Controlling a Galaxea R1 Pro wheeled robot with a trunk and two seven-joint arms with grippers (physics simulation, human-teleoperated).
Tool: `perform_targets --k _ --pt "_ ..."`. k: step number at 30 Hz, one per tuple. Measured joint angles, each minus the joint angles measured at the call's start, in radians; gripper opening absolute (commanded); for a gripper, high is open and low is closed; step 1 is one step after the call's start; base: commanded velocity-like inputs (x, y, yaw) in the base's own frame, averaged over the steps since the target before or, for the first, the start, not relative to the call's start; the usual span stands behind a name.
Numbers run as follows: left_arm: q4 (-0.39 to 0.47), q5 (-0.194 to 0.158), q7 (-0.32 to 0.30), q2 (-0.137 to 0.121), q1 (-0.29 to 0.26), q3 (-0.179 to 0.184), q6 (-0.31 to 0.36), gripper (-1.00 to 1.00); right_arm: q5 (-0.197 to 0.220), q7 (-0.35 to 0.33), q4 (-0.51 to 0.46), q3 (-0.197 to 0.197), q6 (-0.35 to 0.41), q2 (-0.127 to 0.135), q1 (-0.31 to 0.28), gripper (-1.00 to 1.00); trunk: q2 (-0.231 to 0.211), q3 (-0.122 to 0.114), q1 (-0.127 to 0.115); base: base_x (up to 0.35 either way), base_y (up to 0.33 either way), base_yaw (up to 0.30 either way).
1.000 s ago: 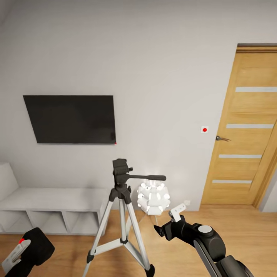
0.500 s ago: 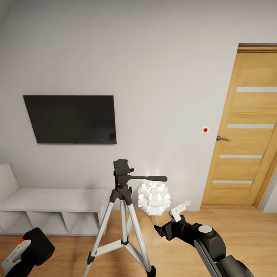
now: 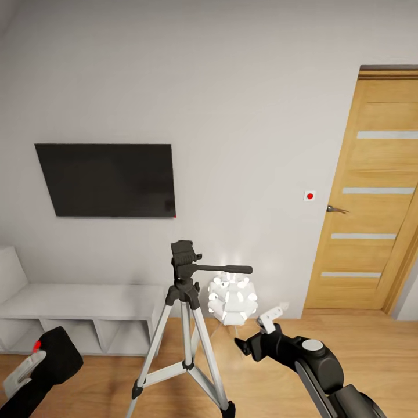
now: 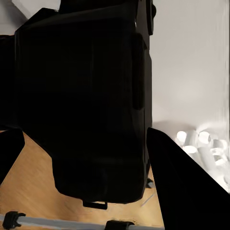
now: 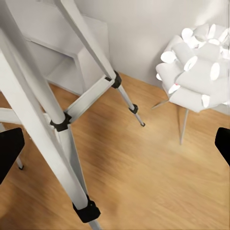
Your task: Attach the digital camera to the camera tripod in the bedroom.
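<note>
Digital camera (image 4: 86,96) sits clamped in the left gripper (image 3: 35,374), half cut off at the frame edge; camera tripod (image 3: 184,325) stands on the wood floor (image 3: 371,348). Right gripper (image 3: 255,334) jaws spread wide, holding nothing.

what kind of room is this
Probably a bedroom or living space in a home: a black wall-mounted TV, a low white shelf unit beneath it, a wooden door and wood floor.

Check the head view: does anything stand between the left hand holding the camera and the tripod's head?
Nothing. In the head view the left hand holds the digital camera low; toward the camera tripod lies open air, the white bench behind.
</note>
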State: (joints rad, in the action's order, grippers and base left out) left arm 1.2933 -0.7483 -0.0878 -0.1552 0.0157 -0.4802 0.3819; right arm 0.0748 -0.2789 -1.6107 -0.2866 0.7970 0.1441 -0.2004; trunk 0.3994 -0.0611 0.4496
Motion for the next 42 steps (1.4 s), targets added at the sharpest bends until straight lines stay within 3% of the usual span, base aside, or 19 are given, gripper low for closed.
perform_targets --k 5,7,9,10,12,15,20,32,42 --pt "-0.008 0.029 -0.040 -0.009 -0.001 0.000 -0.010 -1.00 0.000 -0.003 0.000 0.017 -0.003 0.008 0.000 1.00 0.000 0.000 0.000 0.000 0.000 0.000" --pt "-0.012 0.037 -0.053 -0.011 -0.002 0.000 -0.014 -1.00 0.002 -0.011 0.000 0.019 -0.008 0.025 0.000 1.00 0.000 0.000 0.000 0.000 0.000 0.000" --pt "-0.019 0.045 -0.064 -0.015 -0.002 0.000 -0.017 -1.00 0.004 -0.056 0.000 0.019 -0.023 0.057 0.000 1.00 0.000 0.000 0.000 0.000 0.000 0.000" --pt "-0.019 0.045 -0.064 -0.015 -0.002 0.000 -0.017 -1.00 0.004 -0.056 0.000 0.019 -0.023 0.058 0.000 1.00 0.000 0.000 0.000 0.000 0.000 0.000" --pt "-0.025 0.049 -0.070 -0.020 -0.002 0.000 -0.019 -1.00 0.003 -0.142 0.000 0.019 -0.040 0.083 0.000 1.00 0.000 0.000 0.000 0.000 0.000 0.000" --pt "-0.029 0.051 -0.073 -0.024 -0.002 0.000 -0.021 -1.00 0.000 -0.237 0.000 0.020 -0.054 0.098 0.001 1.00 0.000 0.000 0.000 0.000 0.000 0.000" --pt "-0.033 0.053 -0.075 -0.027 -0.002 0.000 -0.022 -1.00 -0.002 -0.327 0.002 0.019 -0.066 0.108 0.004 1.00 0.000 0.000 0.000 0.000 0.000 0.000" --pt "-0.034 0.055 -0.069 -0.029 -0.004 0.032 -0.021 -1.00 -0.032 -0.356 0.074 0.011 -0.127 0.089 0.006 1.00 0.000 0.000 0.000 0.000 0.000 0.000" --pt "-0.034 0.054 -0.064 -0.028 -0.005 0.045 -0.021 -1.00 -0.047 -0.353 0.119 0.010 -0.142 -0.004 0.001 1.00 0.000 0.000 0.000 0.000 0.000 0.000"
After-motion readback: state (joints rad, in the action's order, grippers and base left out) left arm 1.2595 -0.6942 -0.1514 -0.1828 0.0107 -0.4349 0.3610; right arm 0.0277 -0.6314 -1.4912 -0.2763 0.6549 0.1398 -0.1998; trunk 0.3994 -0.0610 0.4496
